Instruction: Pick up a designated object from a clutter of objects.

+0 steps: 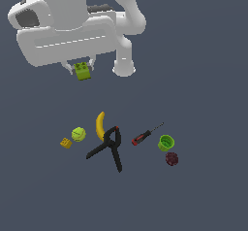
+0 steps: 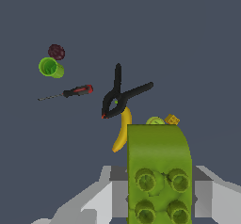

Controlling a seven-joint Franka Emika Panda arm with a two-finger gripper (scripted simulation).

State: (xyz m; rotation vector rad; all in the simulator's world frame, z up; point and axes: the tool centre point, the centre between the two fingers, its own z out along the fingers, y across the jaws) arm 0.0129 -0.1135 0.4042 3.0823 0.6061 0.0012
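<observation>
Hanging high in the upper left of the exterior frame, the gripper (image 1: 80, 69) has its fingers closed on the green brick (image 1: 83, 72), lifted well clear of the tabletop (image 1: 203, 196). Directly between the fingers it sits, studs facing the wrist camera. Far below lie banana (image 1: 100, 125), clamp (image 1: 110, 148) and screwdriver (image 1: 146, 135). The pick looks essentially complete.

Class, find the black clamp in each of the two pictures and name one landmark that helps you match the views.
Exterior view: the black clamp lies low in the middle of the picture, just right of the banana.
Wrist view: the black clamp sits near the centre, above the green brick in the gripper.
Shared landmark: the banana, its tip beside the clamp's jaws in both views.
</observation>
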